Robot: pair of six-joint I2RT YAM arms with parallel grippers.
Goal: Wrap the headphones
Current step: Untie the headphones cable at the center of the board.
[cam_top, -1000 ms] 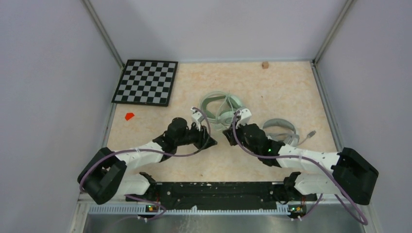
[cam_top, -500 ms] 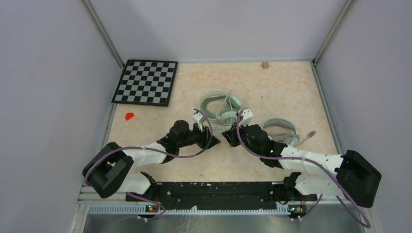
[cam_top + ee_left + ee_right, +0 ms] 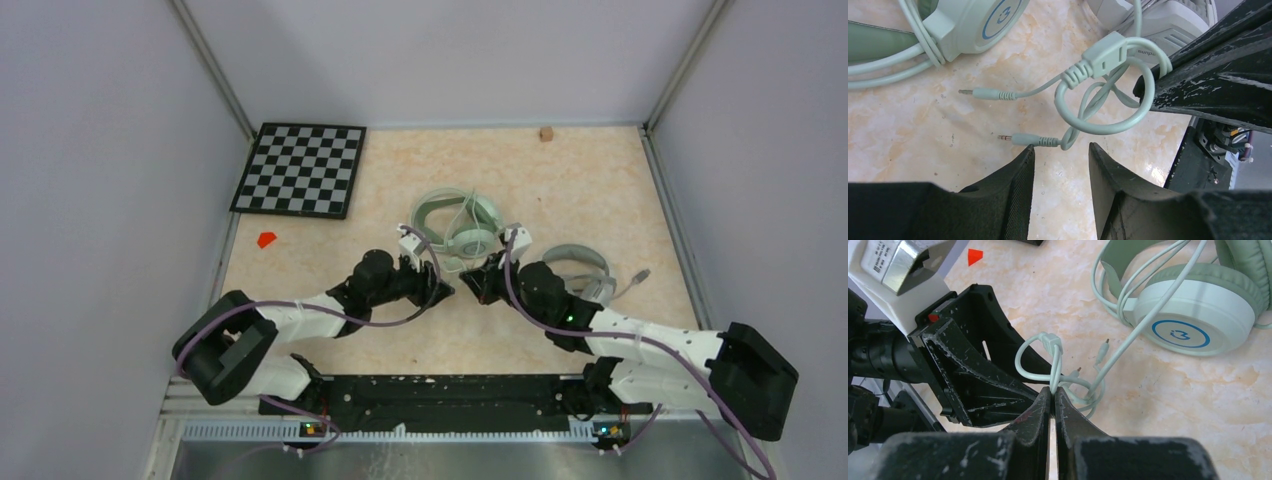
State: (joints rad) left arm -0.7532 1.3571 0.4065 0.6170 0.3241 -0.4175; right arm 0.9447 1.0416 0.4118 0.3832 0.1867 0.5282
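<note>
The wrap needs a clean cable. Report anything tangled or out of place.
The mint-green headset's cable is twisted into a loose loop at its splitter, pinched by the right gripper; both plugs hang loose in the air.

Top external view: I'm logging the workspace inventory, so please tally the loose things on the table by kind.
headsets: 2, the mint-green headset and the light-grey headset
checkerboard: 1
red chip: 1
brown block: 1
total: 5
</note>
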